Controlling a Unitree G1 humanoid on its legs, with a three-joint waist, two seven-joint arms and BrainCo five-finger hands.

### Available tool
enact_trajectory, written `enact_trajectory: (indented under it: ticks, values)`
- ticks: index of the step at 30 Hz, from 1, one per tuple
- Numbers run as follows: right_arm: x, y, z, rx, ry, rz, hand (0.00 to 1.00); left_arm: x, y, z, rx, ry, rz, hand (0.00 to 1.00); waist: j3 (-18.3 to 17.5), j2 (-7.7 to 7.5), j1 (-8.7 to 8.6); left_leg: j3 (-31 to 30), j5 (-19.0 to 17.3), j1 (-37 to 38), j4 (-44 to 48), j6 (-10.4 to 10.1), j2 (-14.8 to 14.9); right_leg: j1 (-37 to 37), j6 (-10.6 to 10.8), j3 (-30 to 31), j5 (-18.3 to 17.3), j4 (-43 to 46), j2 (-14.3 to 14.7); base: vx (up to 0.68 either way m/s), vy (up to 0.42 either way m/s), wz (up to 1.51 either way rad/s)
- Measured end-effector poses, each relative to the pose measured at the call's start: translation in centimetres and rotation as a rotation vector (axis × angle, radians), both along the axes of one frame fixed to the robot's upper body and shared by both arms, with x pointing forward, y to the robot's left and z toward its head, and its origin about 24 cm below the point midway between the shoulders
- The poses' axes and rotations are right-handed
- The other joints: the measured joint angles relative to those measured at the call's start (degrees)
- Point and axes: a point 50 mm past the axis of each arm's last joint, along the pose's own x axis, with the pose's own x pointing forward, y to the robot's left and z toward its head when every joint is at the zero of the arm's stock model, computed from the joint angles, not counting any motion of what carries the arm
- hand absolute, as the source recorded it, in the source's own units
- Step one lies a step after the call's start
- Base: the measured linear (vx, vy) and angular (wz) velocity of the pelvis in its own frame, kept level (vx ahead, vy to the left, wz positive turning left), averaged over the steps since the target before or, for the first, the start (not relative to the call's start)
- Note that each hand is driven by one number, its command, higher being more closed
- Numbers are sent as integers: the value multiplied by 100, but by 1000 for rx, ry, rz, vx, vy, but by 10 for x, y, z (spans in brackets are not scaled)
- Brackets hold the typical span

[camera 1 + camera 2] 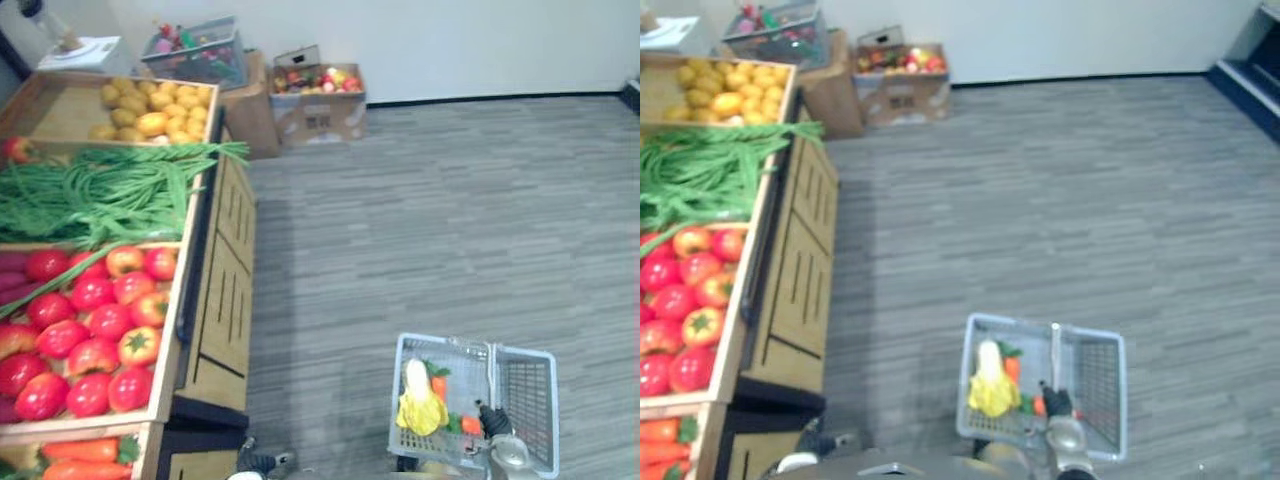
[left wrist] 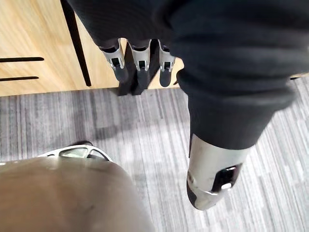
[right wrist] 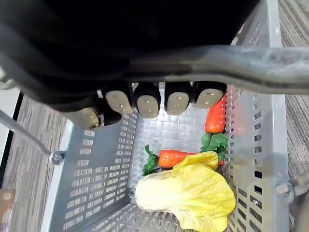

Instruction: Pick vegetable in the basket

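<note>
Beneath the right hand (image 1: 1056, 403), whose fingers (image 3: 147, 104) are clamping round the handle (image 3: 251, 65), the grey basket (image 3: 87, 193) is hanging. It is holding a pale cabbage (image 3: 188, 193) farthest from those fingers, an orange carrot (image 3: 176, 158) touching it and a second carrot (image 3: 216, 116) nearer them. The left hand (image 2: 212, 179) is hanging down beside the wooden stand (image 2: 38, 38), its fingers (image 2: 140, 58) lying straight, slightly apart and gripping nothing.
</note>
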Motion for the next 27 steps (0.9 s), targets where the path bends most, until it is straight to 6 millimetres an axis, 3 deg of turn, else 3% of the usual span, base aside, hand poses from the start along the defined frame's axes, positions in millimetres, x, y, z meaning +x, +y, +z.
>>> enact_trajectory:
  ticks: [5, 21, 27]
  values:
    - [-10, -9, -2, -11, 24, -21, 100, -3, -1, -1, -42, -16, 136, 0, -14, 31, -21, -228, 20, -3, 241, 32, -115, 93, 25, 236, 25, -110, -62, 52, -5, -26]
    - [-14, -9, -3, 17, 21, -54, 100, -8, -2, -3, -69, 0, 177, 0, -53, -38, -6, -11, -30, 523, -152, 132, -684, 103, 235, 988, 272, -338, -332, -12, 59, -25]
    - [-17, -13, -3, 17, 30, -65, 100, -9, -5, -4, -74, 11, 155, 0, -174, 34, -22, -129, -30, 524, -147, 133, -778, 83, 240, 1010, 275, -338, -403, -18, 21, -5]
